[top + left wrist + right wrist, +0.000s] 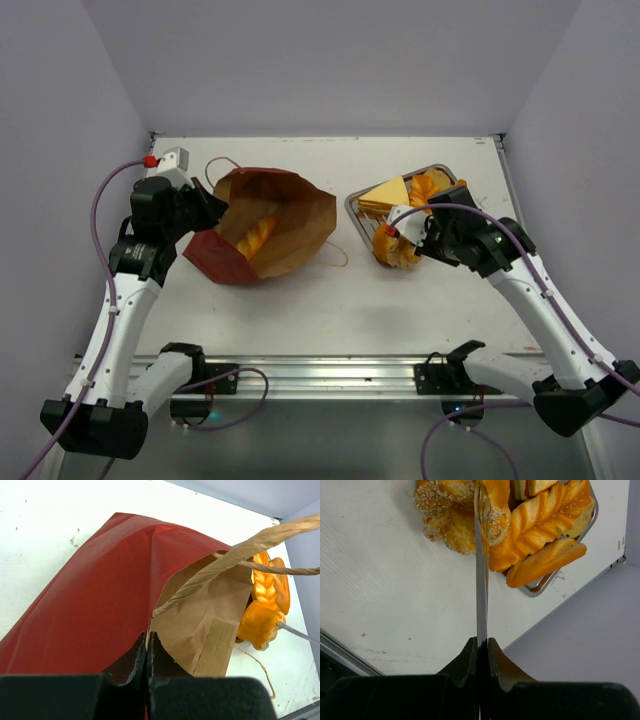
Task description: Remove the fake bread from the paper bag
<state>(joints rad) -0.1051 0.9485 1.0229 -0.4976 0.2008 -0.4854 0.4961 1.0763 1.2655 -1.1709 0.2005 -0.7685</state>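
Your left gripper (147,650) pinched the bag (90,595) rim; right gripper (482,647) clamped tongs (480,580) on a seeded roll (495,520). Tongs might have twisted, dropping it short of the tray (537,591).

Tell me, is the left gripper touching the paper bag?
Touching. The left wrist view shows the left gripper shut on the paper bag at its rim, no gap.
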